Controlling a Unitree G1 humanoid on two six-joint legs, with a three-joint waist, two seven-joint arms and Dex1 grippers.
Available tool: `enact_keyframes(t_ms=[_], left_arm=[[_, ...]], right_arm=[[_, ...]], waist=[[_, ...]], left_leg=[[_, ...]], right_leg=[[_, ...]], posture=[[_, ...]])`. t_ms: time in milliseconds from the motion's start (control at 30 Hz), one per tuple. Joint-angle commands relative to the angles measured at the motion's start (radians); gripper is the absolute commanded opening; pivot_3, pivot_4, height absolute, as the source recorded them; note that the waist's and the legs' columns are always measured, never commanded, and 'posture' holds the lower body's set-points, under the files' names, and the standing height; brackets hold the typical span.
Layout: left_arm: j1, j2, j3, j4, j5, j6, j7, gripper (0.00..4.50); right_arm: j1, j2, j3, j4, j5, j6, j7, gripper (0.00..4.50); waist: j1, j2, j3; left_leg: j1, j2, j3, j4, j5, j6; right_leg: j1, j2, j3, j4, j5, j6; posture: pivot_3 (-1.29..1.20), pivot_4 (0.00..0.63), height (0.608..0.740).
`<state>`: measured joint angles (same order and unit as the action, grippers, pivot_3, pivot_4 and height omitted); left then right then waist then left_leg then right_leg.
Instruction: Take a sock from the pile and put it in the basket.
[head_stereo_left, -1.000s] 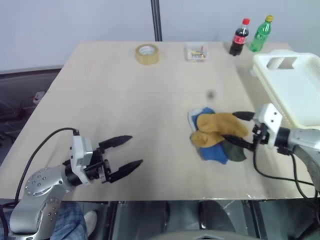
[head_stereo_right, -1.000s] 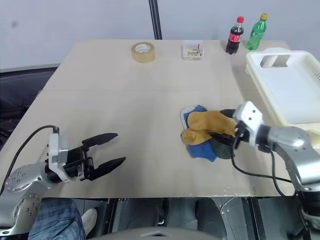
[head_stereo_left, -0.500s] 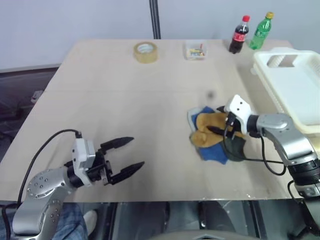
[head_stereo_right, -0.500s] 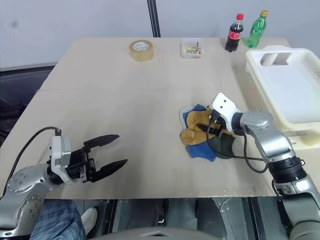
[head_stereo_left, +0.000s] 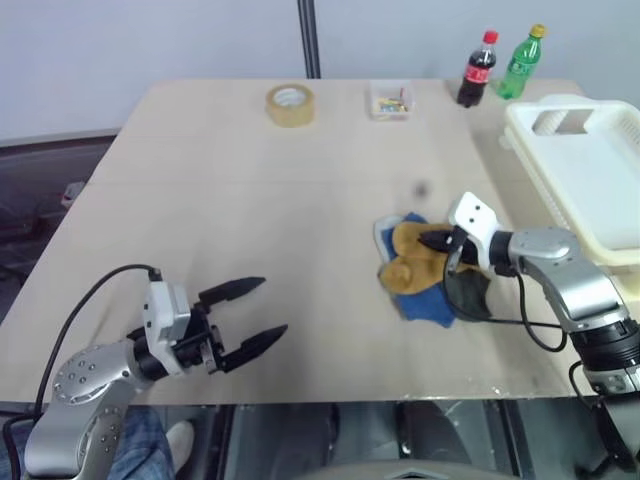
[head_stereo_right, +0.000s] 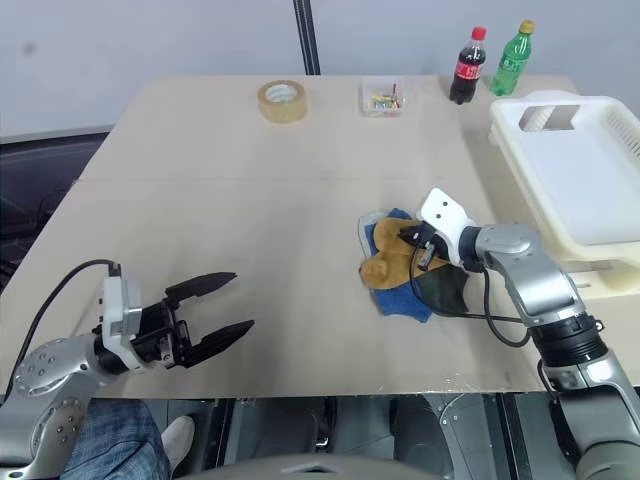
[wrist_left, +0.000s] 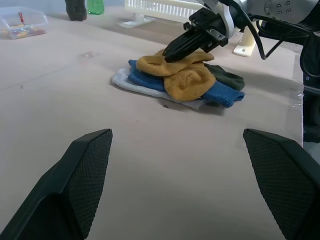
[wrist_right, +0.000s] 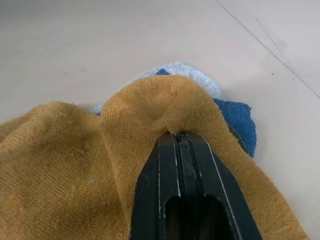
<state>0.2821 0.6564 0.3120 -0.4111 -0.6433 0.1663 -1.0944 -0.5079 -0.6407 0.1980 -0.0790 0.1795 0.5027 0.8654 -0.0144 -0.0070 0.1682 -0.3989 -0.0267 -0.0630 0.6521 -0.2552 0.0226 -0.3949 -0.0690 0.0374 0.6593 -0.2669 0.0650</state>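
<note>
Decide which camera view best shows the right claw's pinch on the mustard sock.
The right wrist view: the right claw is shut on a fold of the mustard sock. The eye views and left wrist view show it smaller, from the side.

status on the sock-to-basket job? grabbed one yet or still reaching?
Done: the right gripper is at the pile and shut, pinching a fold of the top mustard sock.
In hand: that sock, not yet lifted; it lies on the heap.
Left: lift it, carry it to the white basket, release. The left gripper hangs open, apart from the pile.
</note>
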Motion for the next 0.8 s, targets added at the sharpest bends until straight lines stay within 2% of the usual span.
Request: enact_keyframes(t_ms=[33, 167, 267, 400, 567, 700, 800], left_arm=[[0.001, 0.003, 0.008, -0.022, -0.001, -0.019, -0.001, 4.50], [0.001, 0.001, 0.008, -0.024, -0.002, -0.019, 0.003, 4.50], [-0.001, 0.001, 0.004, -0.028, 0.001, -0.022, 0.007, 4.50], [0.029, 0.012, 0.050, -0.044, -0.015, -0.024, 0.005, 4.50], [0.069, 0.019, 0.092, -0.054, -0.023, -0.026, 0.002, 4.50], [0.108, 0.014, 0.133, -0.064, -0.026, -0.033, 0.008, 4.50], [0.122, 0.006, 0.141, -0.074, -0.025, -0.033, 0.014, 4.50]], right_arm=[[-0.004, 0.011, -0.017, -0.065, 0.020, 0.013, 0.006, 0.04], [-0.037, 0.068, 0.010, -0.128, 0.059, 0.087, 0.007, 0.04], [-0.076, 0.172, 0.047, -0.138, 0.071, 0.171, -0.045, 0.04], [-0.128, 0.331, 0.173, -0.088, 0.025, 0.231, -0.109, 0.04], [-0.162, 0.432, 0.296, -0.040, -0.034, 0.232, -0.142, 0.04], [-0.211, 0.599, 0.332, 0.070, -0.062, 0.242, -0.224, 0.04], [-0.225, 0.671, 0.310, 0.106, -0.060, 0.229, -0.256, 1.32]], waist=[[-0.001, 0.000, 0.000], [-0.002, 0.000, 0.000], [-0.005, 0.000, 0.000], [-0.008, 0.000, 0.000], [-0.002, 0.000, 0.000], [-0.020, -0.001, -0.001], [-0.023, -0.001, -0.001]], left_leg=[[0.000, 0.000, 0.000, 0.000, 0.000, 0.000], [0.000, 0.001, 0.000, 0.000, 0.000, 0.000], [0.001, 0.001, 0.000, 0.000, 0.000, 0.000], [0.001, 0.001, 0.000, 0.000, 0.000, 0.000], [0.000, -0.002, -0.001, 0.000, 0.000, -0.001], [0.001, -0.001, -0.002, -0.001, 0.001, -0.002], [0.001, -0.001, -0.003, -0.002, 0.001, -0.003]], right_leg=[[0.000, 0.000, 0.000, 0.000, 0.000, 0.000], [0.000, 0.000, 0.000, 0.000, 0.000, 0.000], [0.000, 0.000, 0.001, 0.001, 0.000, 0.000], [-0.001, 0.001, 0.001, 0.002, 0.000, 0.000], [-0.003, 0.000, 0.000, 0.001, 0.000, 0.000], [-0.003, -0.001, 0.001, 0.003, 0.000, 0.000], [-0.004, 0.000, 0.000, 0.003, 0.000, -0.001]], posture=[[0.00, 0.150, 0.738], [0.00, 0.150, 0.738], [0.00, 0.150, 0.738], [0.00, 0.150, 0.738], [0.00, 0.150, 0.738], [0.00, 0.150, 0.738], [0.00, 0.150, 0.738]])
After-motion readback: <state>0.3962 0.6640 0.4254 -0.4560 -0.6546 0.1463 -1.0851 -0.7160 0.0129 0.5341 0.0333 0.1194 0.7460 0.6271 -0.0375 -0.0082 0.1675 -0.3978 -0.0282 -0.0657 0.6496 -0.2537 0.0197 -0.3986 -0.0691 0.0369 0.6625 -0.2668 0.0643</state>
